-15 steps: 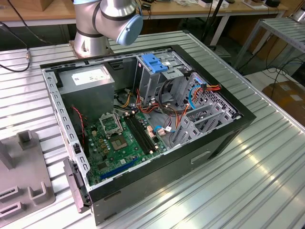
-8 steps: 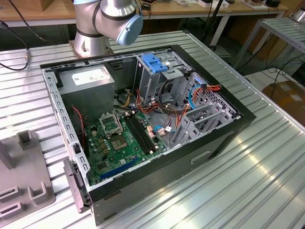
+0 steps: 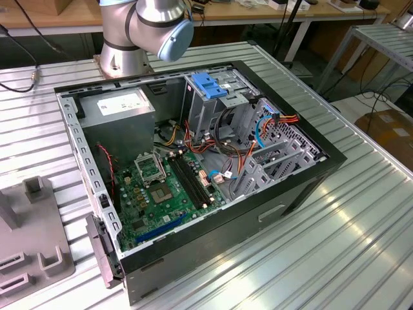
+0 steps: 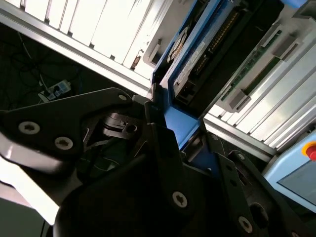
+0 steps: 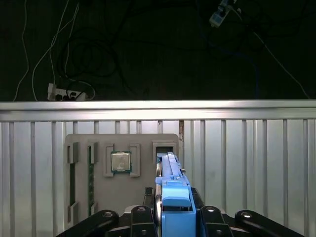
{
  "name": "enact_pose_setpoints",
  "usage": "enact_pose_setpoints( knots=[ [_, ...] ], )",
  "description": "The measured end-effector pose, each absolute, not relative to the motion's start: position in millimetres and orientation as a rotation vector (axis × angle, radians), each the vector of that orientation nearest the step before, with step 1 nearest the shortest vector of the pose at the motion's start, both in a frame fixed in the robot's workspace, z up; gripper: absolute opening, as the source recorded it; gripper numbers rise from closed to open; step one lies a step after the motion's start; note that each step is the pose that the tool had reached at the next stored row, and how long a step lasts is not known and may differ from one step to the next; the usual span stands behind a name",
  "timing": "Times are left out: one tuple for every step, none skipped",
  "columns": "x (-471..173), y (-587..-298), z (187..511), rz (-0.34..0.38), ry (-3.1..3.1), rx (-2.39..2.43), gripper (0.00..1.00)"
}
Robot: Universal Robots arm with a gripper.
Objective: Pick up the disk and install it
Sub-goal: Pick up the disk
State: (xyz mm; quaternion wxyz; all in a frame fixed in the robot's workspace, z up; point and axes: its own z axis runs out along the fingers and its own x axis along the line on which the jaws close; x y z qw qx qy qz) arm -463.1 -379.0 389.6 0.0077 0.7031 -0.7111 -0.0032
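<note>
Gripping the disk [image 5: 170,173] by its blue plastic frame, the gripper [image 5: 175,213] has its black fingers [image 5: 143,215] closed narrow on either side of it, so the drive stands edge-on between them. In the second wrist view the same hold shows from the side: the gripper [image 4: 165,116] pinches the blue edge, and the disk [image 4: 197,49] runs away from the fingers with its connector end and part of a label visible.

Beyond the drive lies a grey fixture tray [image 5: 143,140] on the ribbed aluminium table [image 5: 247,163]. A processor chip [image 5: 120,161] sits in a square pocket of the tray, and a green memory stick [image 5: 91,173] lies in a long slot beside it. The disk's far end lines up with a dark open slot [image 5: 165,148] next to the chip; I cannot tell whether it touches the tray. A power strip [image 5: 66,93] and loose cables lie on the dark floor past the table's edge.

From across the room, the open computer case [image 3: 258,213] lies on its side on the table, showing the motherboard [image 3: 161,187], the power supply [image 3: 122,106] at the far side, and the drive cage [image 3: 210,87] with its blue top. The robot arm [image 3: 148,26] rises behind the case. The grey tray [image 3: 32,245] sits at the exterior view's left, well apart from the cage.
</note>
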Motion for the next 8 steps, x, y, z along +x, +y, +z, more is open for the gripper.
enact_pose_setpoints(
  knots=[
    [-463, -379, 392, -0.010, -2.223, 2.198, 0.37],
    [-463, -379, 395, -0.010, -2.223, 2.198, 0.37],
    [-463, -379, 396, -0.010, -2.223, 2.198, 0.37],
    [-463, -379, 400, -0.010, -2.223, 2.198, 0.37],
    [-463, -379, 401, -0.010, -2.223, 2.198, 0.37],
    [-463, -379, 403, -0.010, -2.223, 2.198, 0.37],
    [-463, -379, 404, -0.010, -2.223, 2.198, 0.37],
    [-463, -379, 406, -0.010, -2.223, 2.198, 0.37]
  ],
)
